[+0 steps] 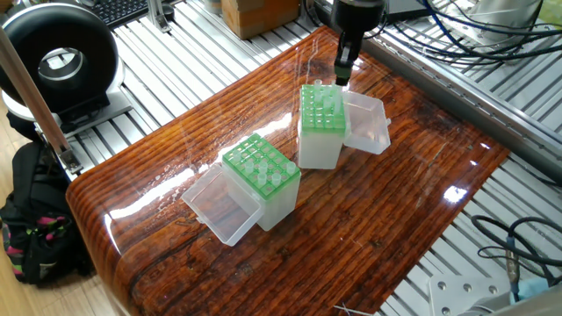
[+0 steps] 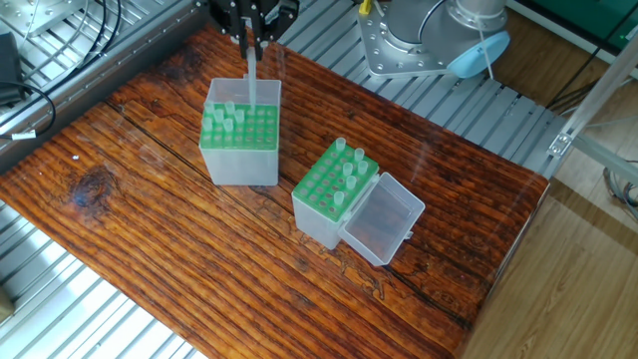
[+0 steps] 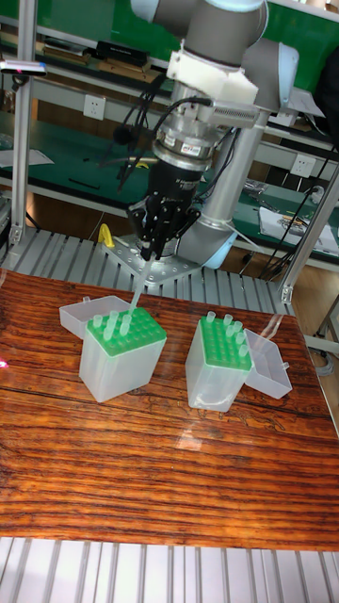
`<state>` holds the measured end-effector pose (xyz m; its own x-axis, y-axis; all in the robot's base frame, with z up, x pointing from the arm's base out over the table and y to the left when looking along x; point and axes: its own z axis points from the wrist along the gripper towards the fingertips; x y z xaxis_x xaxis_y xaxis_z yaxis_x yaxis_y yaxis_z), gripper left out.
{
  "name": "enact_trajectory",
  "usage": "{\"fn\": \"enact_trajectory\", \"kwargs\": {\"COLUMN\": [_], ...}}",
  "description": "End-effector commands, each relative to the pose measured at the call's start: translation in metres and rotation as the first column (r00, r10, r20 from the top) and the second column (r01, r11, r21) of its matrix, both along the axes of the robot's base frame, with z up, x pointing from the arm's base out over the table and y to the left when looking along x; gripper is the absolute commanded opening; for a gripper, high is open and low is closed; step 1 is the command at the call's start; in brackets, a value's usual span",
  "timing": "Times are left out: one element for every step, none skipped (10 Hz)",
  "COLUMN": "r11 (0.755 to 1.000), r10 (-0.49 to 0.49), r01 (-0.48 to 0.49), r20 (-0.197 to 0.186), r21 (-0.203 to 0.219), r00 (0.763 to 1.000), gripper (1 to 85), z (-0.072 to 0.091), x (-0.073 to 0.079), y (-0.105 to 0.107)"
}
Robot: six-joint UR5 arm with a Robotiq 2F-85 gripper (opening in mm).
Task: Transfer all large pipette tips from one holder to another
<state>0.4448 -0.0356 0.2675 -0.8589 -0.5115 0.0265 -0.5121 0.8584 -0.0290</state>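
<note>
Seemingly the pincer [image 2: 249, 28] is clamped on one pipette tip [image 2: 251, 75] above the rear rack [image 2: 240, 127]; light, slick, thin-walled, best pinched gently near its open collar.

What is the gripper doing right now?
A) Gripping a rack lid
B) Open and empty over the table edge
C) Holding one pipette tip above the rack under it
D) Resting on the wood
C: the gripper is shut on one pipette tip that hangs over the rack below.

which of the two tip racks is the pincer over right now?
The rack at the table's far edge in the other fixed view. The pincer holds a pipette tip above its back row; the other rack stands apart, mid-table.
</note>
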Motion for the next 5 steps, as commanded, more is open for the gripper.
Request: {"fn": "enact_trajectory", "kwargs": {"r11": [1.000, 1.000, 1.000, 0.999, 0.999], "r10": [0.003, 0.001, -0.001, -0.004, -0.009], "r01": [-0.003, -0.001, 0.001, 0.004, 0.009], "r20": [-0.002, -0.008, -0.011, -0.015, -0.017], "r21": [-0.005, -0.006, -0.014, -0.033, -0.050], "r00": [1.000, 1.000, 1.000, 1.000, 1.000], "gripper": [21.7, 21.7, 21.7, 21.7, 21.3], "z": [0.015, 0.018, 0.021, 0.026, 0.032], "x": [-0.007, -0.010, -0.012, -0.014, -0.015], "y": [0.004, 0.006, 0.006, 0.006, 0.009]}}
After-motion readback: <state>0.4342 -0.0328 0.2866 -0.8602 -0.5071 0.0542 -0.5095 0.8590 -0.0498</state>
